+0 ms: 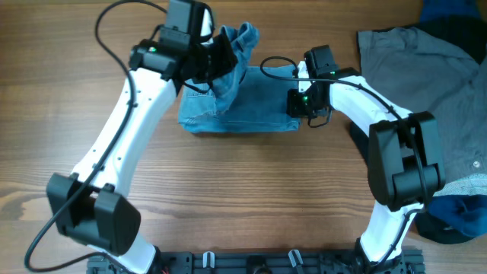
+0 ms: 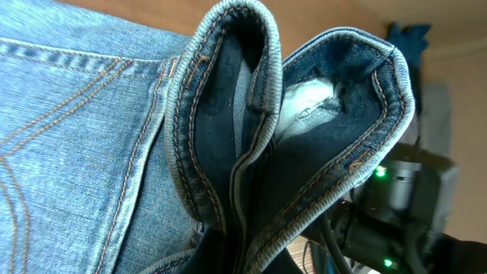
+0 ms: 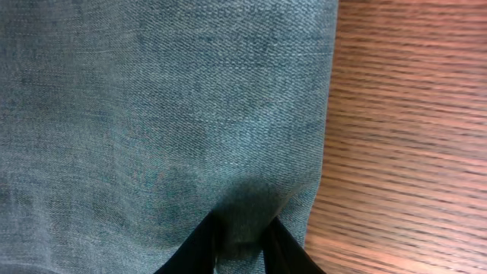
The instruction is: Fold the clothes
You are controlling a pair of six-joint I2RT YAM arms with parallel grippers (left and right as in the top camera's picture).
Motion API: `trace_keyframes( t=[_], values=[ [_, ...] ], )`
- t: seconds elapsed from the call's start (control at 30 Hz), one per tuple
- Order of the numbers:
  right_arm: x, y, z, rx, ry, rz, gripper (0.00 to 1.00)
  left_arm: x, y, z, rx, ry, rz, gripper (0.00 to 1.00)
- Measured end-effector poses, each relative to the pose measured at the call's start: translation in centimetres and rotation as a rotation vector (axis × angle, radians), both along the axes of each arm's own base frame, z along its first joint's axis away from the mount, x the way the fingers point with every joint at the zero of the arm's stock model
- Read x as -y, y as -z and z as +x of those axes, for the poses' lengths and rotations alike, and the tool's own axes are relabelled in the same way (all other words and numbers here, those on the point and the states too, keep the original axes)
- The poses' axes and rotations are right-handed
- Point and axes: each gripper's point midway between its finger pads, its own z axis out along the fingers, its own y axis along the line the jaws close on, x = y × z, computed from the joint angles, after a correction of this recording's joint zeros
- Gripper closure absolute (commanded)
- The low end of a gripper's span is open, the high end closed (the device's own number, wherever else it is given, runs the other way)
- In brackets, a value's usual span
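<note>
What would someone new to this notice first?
Light blue jeans lie folded at the far middle of the table. The left hand holds their bunched waistband up off the pile, while the right hand opens at their right edge. A grey shirt sprawls at the right side.

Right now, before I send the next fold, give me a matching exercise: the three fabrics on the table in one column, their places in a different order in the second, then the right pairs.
Things:
1. jeans
2. grey shirt
3. dark blue cloth

Places:
A. near-right corner, bunched
B. middle, partly folded, one end lifted
C. right side, farther back, spread out

Pairs: 1-B, 2-C, 3-A
</note>
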Motion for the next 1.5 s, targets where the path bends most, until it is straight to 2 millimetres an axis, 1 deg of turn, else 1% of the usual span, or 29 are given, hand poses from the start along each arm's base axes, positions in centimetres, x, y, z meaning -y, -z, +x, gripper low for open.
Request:
trace_keyframes(
  t=[0.03, 0.13, 0.17, 0.4, 0.43, 0.5, 0.6, 0.67, 0.73, 0.77, 0.8, 0.83, 0.9, 0.93, 0.97, 1.07, 1.1, 1.13, 1.17, 1.2, 1.23, 1.3, 1.33, 1.37, 1.43, 1.5],
  values=[
    [0.0, 0.0, 0.0, -0.001, 0.003, 0.001, 0.69, 0.4, 0.7, 0.1, -0.012, 0.007, 0.004, 0.96],
    [-0.3, -0.1, -0.1, -0.004, 0.007, 0.01, 0.62, 1.2, 2.2, 0.3, -0.034, 0.022, 0.013, 0.94],
    [-0.4, -0.2, -0.1, -0.004, 0.007, 0.014, 0.62, 1.5, 2.5, 0.4, -0.036, 0.026, 0.013, 0.9],
    [-0.6, -0.3, -0.2, -0.004, 0.004, 0.016, 0.6, 1.4, 2.4, 0.8, -0.02, 0.012, 0.018, 0.88],
    [-0.5, -0.3, -0.2, -0.007, 0.005, 0.015, 0.58, 1.6, 2.3, 0.8, -0.016, 0.013, 0.018, 0.88],
    [-0.4, -0.3, -0.8, -0.031, 0.005, 0.008, 0.55, 1.9, 2.3, 0.8, -0.009, 0.019, 0.018, 0.88],
    [0.6, -0.8, -1.8, -0.077, 0.014, -0.054, 0.53, 2.8, 2.5, 0.6, -0.008, 0.038, 0.018, 0.88],
    [1.4, -2.1, -1.3, -0.058, 0.029, -0.086, 0.53, 3.2, 2.9, 0.6, -0.011, 0.045, 0.019, 0.87],
    [2.2, -4.5, -0.2, -0.004, 0.054, -0.084, 0.52, 3.3, 3.1, 0.6, -0.015, 0.047, 0.02, 0.86],
    [2.7, -6.1, 0.6, 0.04, 0.073, -0.079, 0.51, 3.4, 3.2, 0.6, -0.014, 0.048, 0.019, 0.85],
    [3.5, -8.2, 1.6, 0.097, 0.097, -0.072, 0.51, 3.4, 3.2, 0.7, -0.014, 0.046, 0.018, 0.85],
    [4.2, -10.0, 2.1, 0.141, 0.118, -0.067, 0.51, 3.4, 3.1, 0.7, -0.013, 0.045, 0.017, 0.83],
    [5.7, -13.1, 2.6, 0.217, 0.158, -0.061, 0.51, 3.4, 3.1, 0.7, -0.015, 0.043, 0.015, 0.83],
    [6.2, -13.9, 2.6, 0.236, 0.168, -0.058, 0.51, 3.4, 3.1, 0.7, -0.014, 0.043, 0.014, 0.83],
    [6.4, -14.2, 2.6, 0.241, 0.172, -0.061, 0.51, 3.4, 3.1, 0.7, -0.013, 0.043, 0.014, 0.83],
    [6.5, -14.2, 2.4, 0.236, 0.175, -0.065, 0.5, 3.5, 3.1, 0.7, -0.012, 0.043, 0.013, 0.83],
    [6.5, -14.2, 2.4, 0.237, 0.175, -0.066, 0.5, 3.5, 3.0, 0.8, -0.01, 0.044, 0.012, 0.77],
    [6.5, -14.2, 2.4, 0.236, 0.178, -0.065, 0.5, 3.6, 3.0, 0.8, -0.008, 0.043, 0.009, 0.53],
    [6.5, -14.2, 2.4, 0.235, 0.18, -0.064, 0.5, 4.0, 2.8, 0.8, -0.008, 0.038, -0.004, 0.33],
    [6.5, -14.2, 2.5, 0.236, 0.185, -0.062, 0.5, 4.8, 2.3, 1.0, 0.013, 0.047, -0.028, 0.12],
    [6.5, -14.2, 2.5, 0.236, 0.187, -0.062, 0.5, 6.2, 1.4, 1.1, 0.046, 0.069, -0.07, 0.04],
    [6.5, -14.2, 2.4, 0.234, 0.191, -0.06, 0.49, 8.6, 0.0, 0.8, 0.089, 0.116, -0.121, 0.02],
    [6.5, -14.2, 2.4, 0.23, 0.193, -0.061, 0.49, 9.8, -0.5, 0.3, 0.1, 0.144, -0.143, 0.02],
    [6.5, -14.1, 2.3, 0.225, 0.193, -0.062, 0.47, 10.5, -0.7, -0.1, 0.105, 0.165, -0.15, 0.02],
    [6.6, -14.0, 2.1, 0.218, 0.192, -0.063, 0.46, 10.7, -0.6, -0.5, 0.099, 0.182, -0.155, 0.02],
    [6.6, -13.9, 1.9, 0.208, 0.191, -0.064, 0.46, 9.5, -0.4, 0.1, 0.086, 0.157, -0.148, 0.02]
  ],
)
